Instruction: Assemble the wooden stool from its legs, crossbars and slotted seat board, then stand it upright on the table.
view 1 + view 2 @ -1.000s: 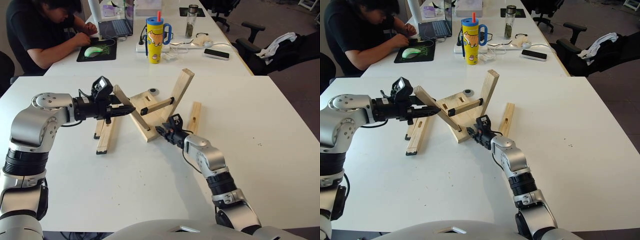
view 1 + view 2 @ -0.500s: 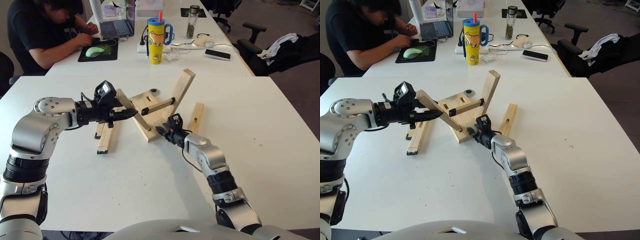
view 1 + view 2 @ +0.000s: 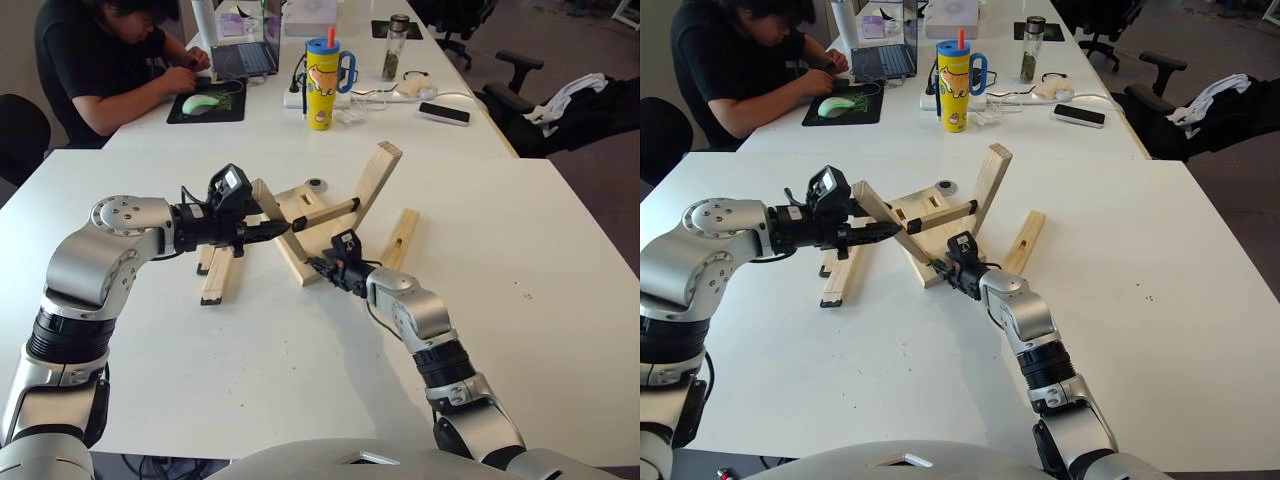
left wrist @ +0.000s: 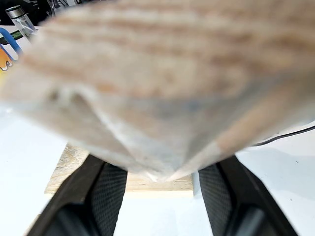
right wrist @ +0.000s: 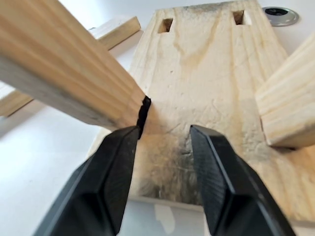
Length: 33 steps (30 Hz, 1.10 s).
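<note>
Left tool (image 3: pixel 268 229) tight on leg (image 4: pixel 147 73); right tool (image 5: pixel 165 132) part open, slots (image 5: pixel 166 24) of seat board (image 5: pixel 206 64) plain from wrist.

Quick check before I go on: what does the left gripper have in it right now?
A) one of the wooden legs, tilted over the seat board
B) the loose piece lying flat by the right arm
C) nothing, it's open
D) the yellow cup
A: the left gripper is shut on a tilted wooden leg, and the left wrist view shows the wood clamped between its fingers.
</note>
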Available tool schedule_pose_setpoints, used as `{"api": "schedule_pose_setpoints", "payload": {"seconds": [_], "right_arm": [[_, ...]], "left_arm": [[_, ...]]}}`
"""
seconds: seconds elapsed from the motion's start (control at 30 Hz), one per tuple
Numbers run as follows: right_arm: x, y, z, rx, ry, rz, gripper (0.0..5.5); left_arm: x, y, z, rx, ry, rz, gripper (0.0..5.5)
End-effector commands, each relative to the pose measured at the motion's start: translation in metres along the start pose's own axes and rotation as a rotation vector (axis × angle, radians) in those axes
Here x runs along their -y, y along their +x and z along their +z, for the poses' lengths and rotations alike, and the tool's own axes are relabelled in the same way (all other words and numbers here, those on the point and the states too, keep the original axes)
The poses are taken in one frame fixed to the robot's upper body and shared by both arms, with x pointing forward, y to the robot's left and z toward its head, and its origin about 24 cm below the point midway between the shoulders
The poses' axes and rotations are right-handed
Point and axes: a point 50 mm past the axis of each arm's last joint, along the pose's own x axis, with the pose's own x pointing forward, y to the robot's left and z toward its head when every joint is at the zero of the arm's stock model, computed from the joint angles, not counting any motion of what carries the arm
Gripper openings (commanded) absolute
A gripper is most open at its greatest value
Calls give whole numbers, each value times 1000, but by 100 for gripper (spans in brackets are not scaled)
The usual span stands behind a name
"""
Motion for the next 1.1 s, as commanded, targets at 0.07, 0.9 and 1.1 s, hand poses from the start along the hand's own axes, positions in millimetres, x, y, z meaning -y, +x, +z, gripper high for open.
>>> {"api": "schedule_pose_setpoints", "payload": {"seconds": [0.07,0.9,1.1], "right_arm": [[-7,-1,-52,-239,106,31,195],[-20,-4,-10,78,107,114,170],[-28,-34,16,257,70,171,90]], "left_arm": [[43,36,-35,-102,-97,-260,203],[-8,38,-57,-141,-103,-242,203],[-11,33,-54,-111,-89,-233,203]]}}
